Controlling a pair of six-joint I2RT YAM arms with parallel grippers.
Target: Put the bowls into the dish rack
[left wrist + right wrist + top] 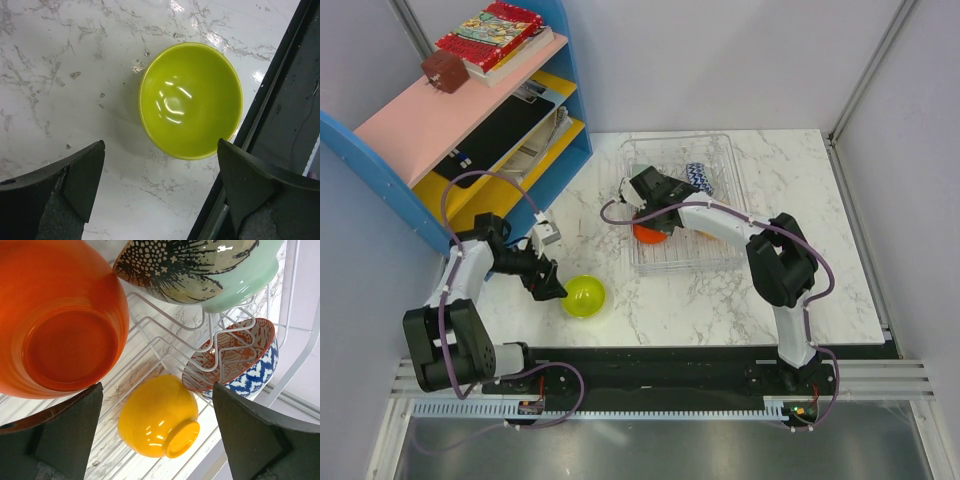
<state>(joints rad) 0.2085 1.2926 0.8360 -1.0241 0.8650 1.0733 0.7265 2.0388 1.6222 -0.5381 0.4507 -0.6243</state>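
The clear dish rack (pixel 725 165) is lying on the table, holding four bowls. In the right wrist view, the red-orange bowl (pixel 60 320) is sitting tipped at 10 o'clock with its foot showing. The pale green bowl (pixel 200 270), brown-patterned outside, is leaning at 1 o'clock. The blue-and-white bowl (pixel 252 372) is standing on edge among the prongs at 3 o'clock, and the orange-yellow bowl (pixel 157 417) is lying tipped at 6 o'clock. The yellow-green bowl (pixel 191 100) is sitting upright on the table, at 7 o'clock from the rack.

4 bowls (pixel 160 420) in rack (pixel 725 150), 1 outside

Bright overhead light; near fingers (pixel 55 195) seem blurred.
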